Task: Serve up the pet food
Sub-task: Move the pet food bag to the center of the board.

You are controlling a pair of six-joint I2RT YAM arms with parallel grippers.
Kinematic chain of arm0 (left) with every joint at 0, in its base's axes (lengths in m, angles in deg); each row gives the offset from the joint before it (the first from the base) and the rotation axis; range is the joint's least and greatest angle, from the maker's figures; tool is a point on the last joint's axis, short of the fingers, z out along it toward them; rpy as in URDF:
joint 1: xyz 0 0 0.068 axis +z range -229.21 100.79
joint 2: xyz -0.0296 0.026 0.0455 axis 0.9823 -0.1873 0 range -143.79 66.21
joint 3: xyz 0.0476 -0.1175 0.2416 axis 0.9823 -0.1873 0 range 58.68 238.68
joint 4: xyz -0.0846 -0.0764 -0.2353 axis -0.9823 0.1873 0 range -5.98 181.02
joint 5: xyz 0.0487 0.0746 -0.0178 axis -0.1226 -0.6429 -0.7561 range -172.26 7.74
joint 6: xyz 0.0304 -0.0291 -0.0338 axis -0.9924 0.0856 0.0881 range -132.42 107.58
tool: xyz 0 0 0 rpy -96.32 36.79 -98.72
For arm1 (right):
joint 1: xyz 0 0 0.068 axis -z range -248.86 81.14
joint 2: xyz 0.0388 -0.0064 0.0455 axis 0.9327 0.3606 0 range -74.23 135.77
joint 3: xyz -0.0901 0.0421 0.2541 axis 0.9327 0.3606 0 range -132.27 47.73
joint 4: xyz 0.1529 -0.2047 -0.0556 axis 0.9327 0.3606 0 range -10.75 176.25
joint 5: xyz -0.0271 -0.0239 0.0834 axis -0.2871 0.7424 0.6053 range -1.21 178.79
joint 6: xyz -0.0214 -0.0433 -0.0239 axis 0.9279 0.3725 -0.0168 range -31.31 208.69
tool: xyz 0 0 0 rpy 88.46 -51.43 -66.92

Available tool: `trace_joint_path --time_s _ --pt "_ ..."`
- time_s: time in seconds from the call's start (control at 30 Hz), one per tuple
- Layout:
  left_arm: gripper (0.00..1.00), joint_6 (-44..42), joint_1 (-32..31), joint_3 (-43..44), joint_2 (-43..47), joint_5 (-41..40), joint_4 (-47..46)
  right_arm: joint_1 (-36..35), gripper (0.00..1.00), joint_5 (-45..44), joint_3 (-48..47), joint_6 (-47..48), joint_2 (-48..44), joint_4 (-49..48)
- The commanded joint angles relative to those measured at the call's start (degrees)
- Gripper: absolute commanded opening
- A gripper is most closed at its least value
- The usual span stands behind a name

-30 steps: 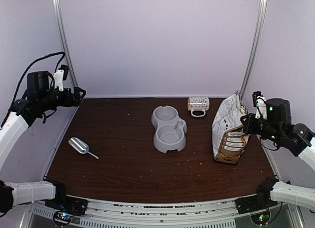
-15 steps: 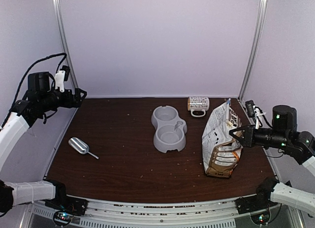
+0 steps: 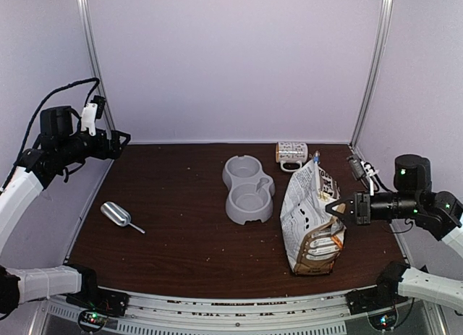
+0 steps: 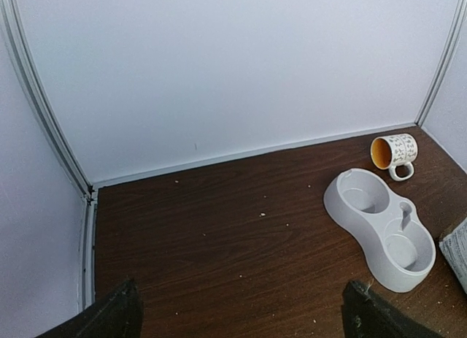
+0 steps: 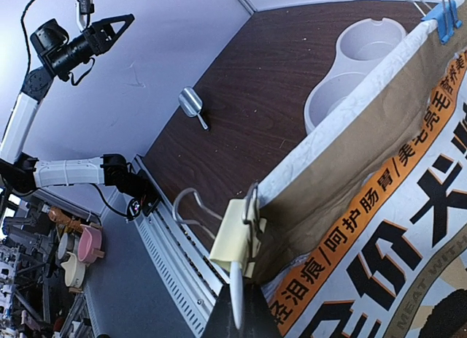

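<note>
The pet food itself is hidden; no kibble shows. The printed paper bag stands upright on the table right of the grey double bowl, its folded top held by a yellow clip and a blue clip. My right gripper is shut on the wire handle of the yellow clip at the bag's upper edge. My left gripper hangs high at the far left, open with nothing between its fingers. Both wells of the bowl look bare.
A metal scoop lies on the left of the table. A patterned mug lies on its side behind the bowl, also in the left wrist view. Small crumbs dot the dark wood. White walls close in on the back and both sides.
My right gripper has pulled the bag leftward and toward the front, from the right wall to just beside the bowl. The left arm has hardly moved.
</note>
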Motion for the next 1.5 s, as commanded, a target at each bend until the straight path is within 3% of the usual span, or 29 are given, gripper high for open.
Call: trace_joint_path --time_s 0.0,0.43,0.67,1.13,1.33,1.47 --pt "0.98 -1.1 -0.2 -0.4 0.8 1.9 -3.2 -2.8 0.0 8.7 -2.3 -1.8 0.9 -17.4" --pt "0.98 -1.1 -0.1 -0.5 1.2 2.2 -3.4 -16.5 0.0 2.4 -9.6 3.1 18.8 -29.7" --pt "0.98 -1.2 0.0 -0.6 1.4 2.3 -3.4 -20.7 0.0 5.5 -13.4 2.6 29.2 -39.1" --pt "0.98 -1.8 -0.1 -1.1 1.4 6.4 -4.6 -28.0 0.0 12.2 -22.6 5.2 39.7 -38.4" --pt "0.98 -2.8 -0.8 -1.9 1.6 12.1 -6.3 -28.9 0.0 16.3 -22.0 6.9 38.4 -33.6" --pt "0.98 -4.5 -2.7 -2.0 1.6 14.6 -6.3 -28.9 0.0 15.8 -20.7 11.2 36.0 -24.2"
